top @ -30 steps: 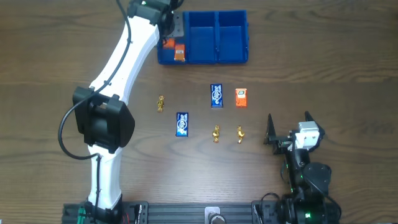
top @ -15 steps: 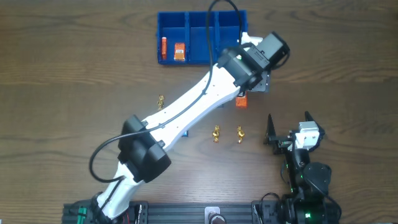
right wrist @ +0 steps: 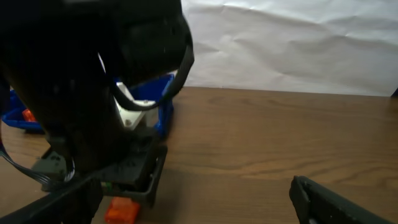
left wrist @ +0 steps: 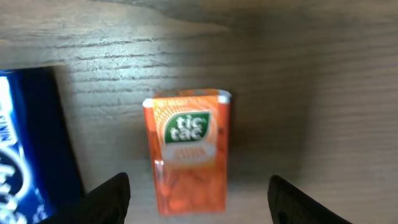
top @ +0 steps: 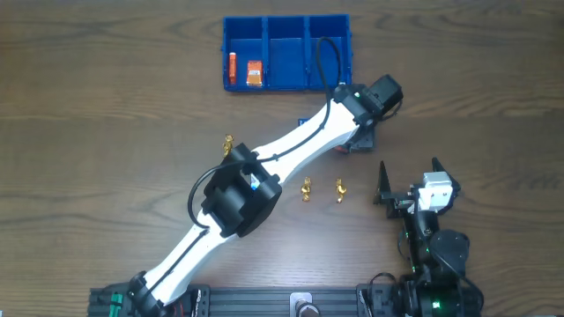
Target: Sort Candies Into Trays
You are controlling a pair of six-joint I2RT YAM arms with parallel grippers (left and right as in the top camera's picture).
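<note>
An orange candy box (left wrist: 188, 149) lies flat on the wooden table, and my left gripper (left wrist: 200, 200) hangs open right above it with a finger on either side. In the top view the left arm reaches across to the right, and its gripper (top: 357, 141) covers that box. A blue candy bar (left wrist: 25, 149) lies beside the box. Three gold-wrapped candies (top: 228, 145) (top: 307, 187) (top: 340, 187) lie mid-table. The blue tray (top: 328, 84) at the back holds two orange candies (top: 255, 73) in its left compartment. My right gripper (top: 408, 180) stands open near its base, holding nothing.
The left arm's elbow (top: 233, 198) lies over a second blue bar, of which a sliver (top: 256, 183) peeks out. From the right wrist view, the left arm's gripper (right wrist: 127, 171) looms over the orange box (right wrist: 121, 210). The tray's middle and right compartments hold nothing.
The left arm swung from the tray's left compartment across to the right and came down over the orange box on the table. The right arm stayed still.
</note>
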